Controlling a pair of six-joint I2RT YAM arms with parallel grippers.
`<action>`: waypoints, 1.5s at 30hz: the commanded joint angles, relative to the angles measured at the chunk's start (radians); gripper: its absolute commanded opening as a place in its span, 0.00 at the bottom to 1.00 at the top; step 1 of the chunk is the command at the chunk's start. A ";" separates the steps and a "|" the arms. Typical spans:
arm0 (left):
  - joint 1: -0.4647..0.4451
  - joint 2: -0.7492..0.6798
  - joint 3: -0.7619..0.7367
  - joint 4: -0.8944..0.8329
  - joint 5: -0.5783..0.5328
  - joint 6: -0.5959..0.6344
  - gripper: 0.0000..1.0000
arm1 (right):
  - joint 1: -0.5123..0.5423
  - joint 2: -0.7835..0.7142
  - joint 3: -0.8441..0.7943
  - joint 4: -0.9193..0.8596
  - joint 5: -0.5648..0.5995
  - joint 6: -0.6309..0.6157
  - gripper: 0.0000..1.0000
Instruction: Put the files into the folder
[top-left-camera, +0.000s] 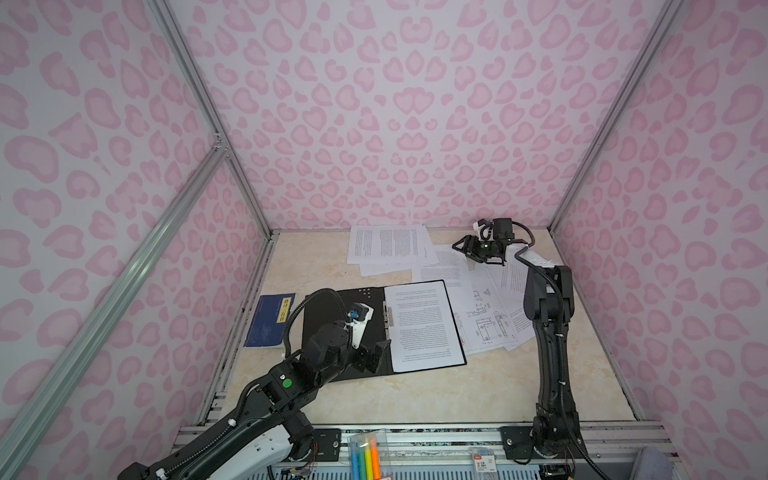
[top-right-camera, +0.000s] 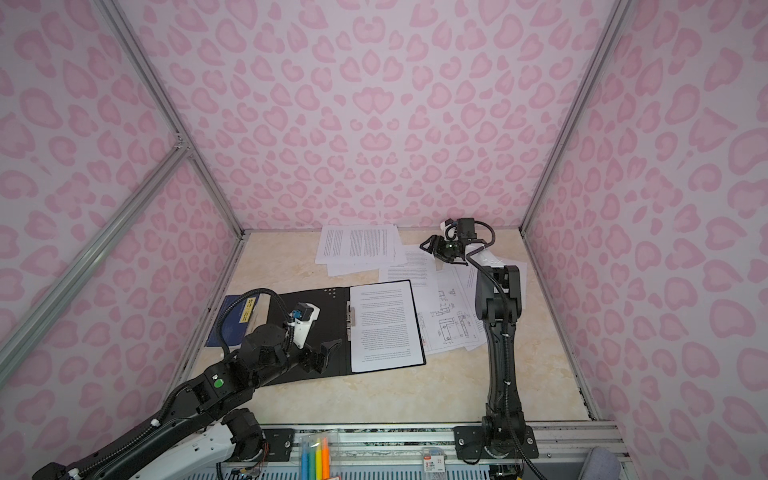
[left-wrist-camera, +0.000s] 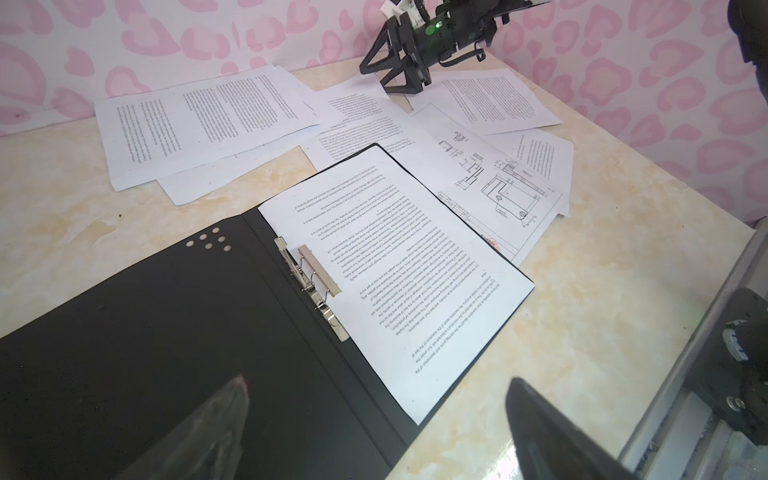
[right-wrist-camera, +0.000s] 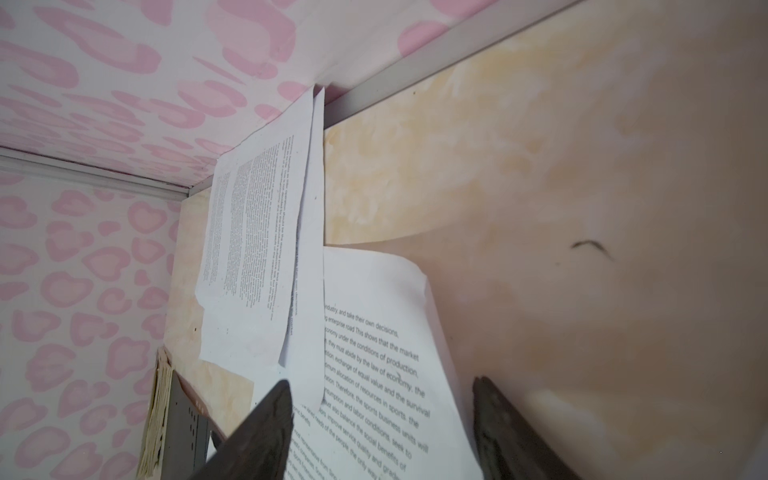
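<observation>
The folder (top-left-camera: 376, 305) (top-right-camera: 334, 309) (left-wrist-camera: 166, 324) lies open and black side up in the middle of the table. One printed sheet (top-left-camera: 424, 324) (left-wrist-camera: 395, 270) rests on its right half beside the metal clip (left-wrist-camera: 309, 282). The other files are loose: a text stack (top-left-camera: 388, 245) (left-wrist-camera: 199, 129) at the back and a drawing sheet (top-left-camera: 486, 316) (left-wrist-camera: 498, 183) to the right. My left gripper (top-left-camera: 376, 355) (top-right-camera: 324, 355) (left-wrist-camera: 376, 380) hangs open over the folder's near edge. My right gripper (top-left-camera: 465, 251) (top-right-camera: 432, 251) (right-wrist-camera: 380, 380) is open at the back right, its fingers either side of a text sheet (right-wrist-camera: 374, 374) with a curled edge.
A dark blue booklet (top-left-camera: 270, 320) (top-right-camera: 232, 320) with a yellow label lies left of the folder, against the wall. A pack of coloured markers (top-left-camera: 365, 455) sits on the front rail. Pink patterned walls close in the back and both sides.
</observation>
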 joint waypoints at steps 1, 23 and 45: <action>0.006 -0.026 -0.013 0.045 0.027 0.015 0.98 | 0.002 -0.038 -0.097 0.006 -0.037 0.014 0.69; 0.033 -0.087 -0.035 0.012 0.066 0.020 0.98 | 0.021 -0.179 -0.382 0.172 0.017 0.024 0.64; 0.035 -0.132 -0.035 0.006 0.008 0.018 0.98 | 0.043 -0.217 -0.274 0.032 0.094 -0.040 0.00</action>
